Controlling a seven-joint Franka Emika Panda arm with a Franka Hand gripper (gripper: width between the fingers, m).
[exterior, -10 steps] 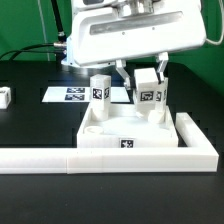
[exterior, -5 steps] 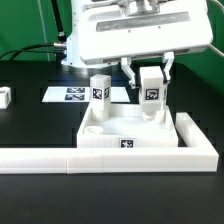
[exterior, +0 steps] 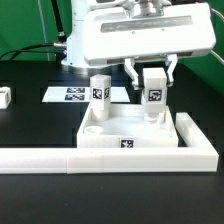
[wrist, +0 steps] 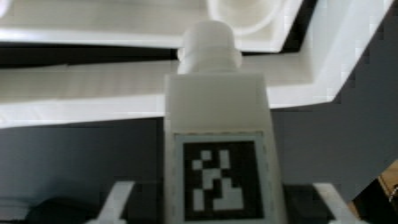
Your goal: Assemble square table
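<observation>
end effector (exterior: 150, 80): partly closed. My fingers (wrist: 118, 200) straddle the leg in the wrist view, and I am gripping it.
leg in hand: directly between my fingers and upright, tag facing the exterior camera.
long axis: vertical, at a slant to my approach axis. The thin end (wrist: 210, 45) points away from me, down at the slab.
square tabletop slab (exterior: 125, 130): just below me, lying flat on the black tabletop (exterior: 40, 125).
seating: the leg's foot is still above the slab at a corner. It is not yet home in the socket.
second leg (exterior: 100, 89): beside me, standing on the slab's neighbouring corner.
judgement: the next move turns on holding squarely across this vertical axis.
</observation>
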